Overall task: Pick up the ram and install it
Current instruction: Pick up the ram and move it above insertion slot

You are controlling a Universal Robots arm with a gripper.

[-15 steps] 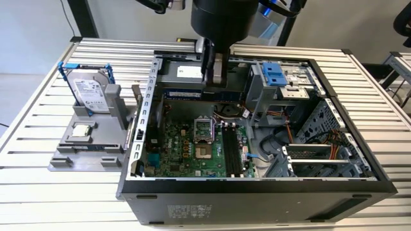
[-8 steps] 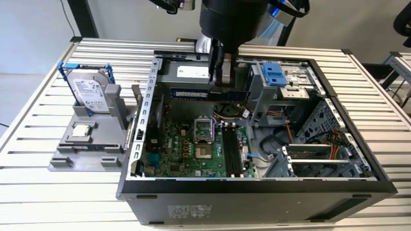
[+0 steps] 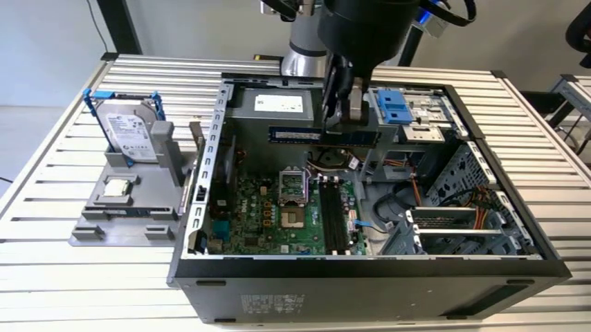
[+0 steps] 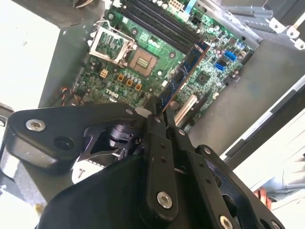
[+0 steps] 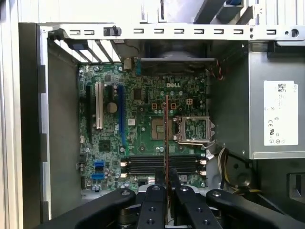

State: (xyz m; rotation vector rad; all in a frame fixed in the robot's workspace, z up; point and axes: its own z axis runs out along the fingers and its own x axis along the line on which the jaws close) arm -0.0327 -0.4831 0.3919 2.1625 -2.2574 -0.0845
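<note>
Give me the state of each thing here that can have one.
ram, held in the air, not seated
claw, shut on ram
memory slots, empty
processor socket, lid flipped open
computer case, on its side, open
hard drive, upright, outside the case

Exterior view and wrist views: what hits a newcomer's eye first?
The gripper holds the ram level above the green motherboard in the open computer case. In the first wrist view the ram shows edge-on, crossing the black slots. On the exterior view's left, a hard drive stands in a blue frame.
</note>
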